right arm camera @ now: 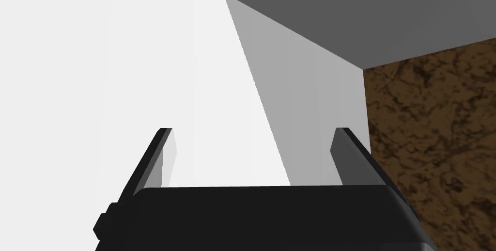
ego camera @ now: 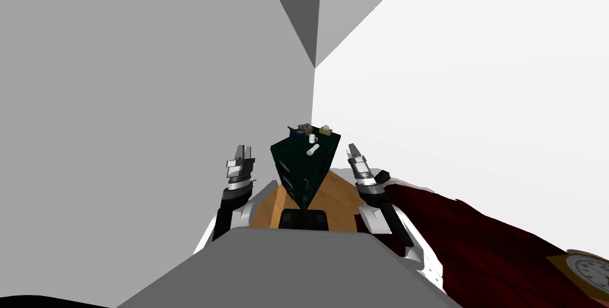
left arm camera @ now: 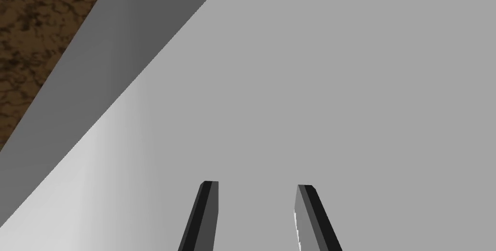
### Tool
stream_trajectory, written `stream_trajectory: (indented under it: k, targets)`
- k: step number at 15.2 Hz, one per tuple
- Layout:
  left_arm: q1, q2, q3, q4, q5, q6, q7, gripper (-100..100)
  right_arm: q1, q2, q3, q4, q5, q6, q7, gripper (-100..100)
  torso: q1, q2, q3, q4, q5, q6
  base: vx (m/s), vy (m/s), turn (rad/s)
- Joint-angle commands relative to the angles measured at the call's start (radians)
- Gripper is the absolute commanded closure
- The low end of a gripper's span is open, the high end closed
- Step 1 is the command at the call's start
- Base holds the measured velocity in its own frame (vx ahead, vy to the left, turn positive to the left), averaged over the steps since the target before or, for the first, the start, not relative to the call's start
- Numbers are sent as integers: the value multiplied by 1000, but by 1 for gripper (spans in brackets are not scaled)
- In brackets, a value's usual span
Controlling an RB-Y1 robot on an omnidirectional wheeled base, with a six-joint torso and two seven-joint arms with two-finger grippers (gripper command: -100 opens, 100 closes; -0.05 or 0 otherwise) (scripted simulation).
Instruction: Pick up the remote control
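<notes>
White remote (ego camera: 313, 150) on dark table (ego camera: 297, 170), just beside mug (ego camera: 313, 138) and well ahead of left gripper (ego camera: 241, 150) and right gripper (ego camera: 353, 150), both parted and empty. Probably risks nudging the mug, or skidding the slim remote off the edge, if reaching in low or off-centre.

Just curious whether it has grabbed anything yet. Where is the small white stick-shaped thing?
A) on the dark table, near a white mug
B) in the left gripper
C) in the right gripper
A: the white stick-shaped thing lies on the dark table near the white mug, and the left gripper and right gripper are both open with nothing between their fingers.
</notes>
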Motion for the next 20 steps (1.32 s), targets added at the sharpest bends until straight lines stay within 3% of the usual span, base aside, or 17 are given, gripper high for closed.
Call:
stream_trajectory:
  k: [1, 10, 17, 20]
  targets:
    - [0, 0, 0, 0, 0, 0, 0, 0, 7, -50, 3, 0, 7, 19, 3, -100, 0, 0, 0, 0, 0, 0, 0, -32, 91]
    - [0, 0, 0, 0, 0, 0, 0, 0, 22, -246, 9, 1, 21, 54, 7, -100, 0, 0, 0, 0, 0, 0, 0, -24, 68]
    - [0, 0, 0, 0, 0, 0, 0, 0, 22, -247, 9, 1, 21, 54, 7, -100, 2, 0, 0, 0, 0, 0, 0, -4, 11]
    - [0, 0, 0, 0, 0, 0, 0, 0, 5, -273, -1, 2, 39, 47, 12, -100, 10, 9, 4, 2, 2, 0, -169, 111, 114]
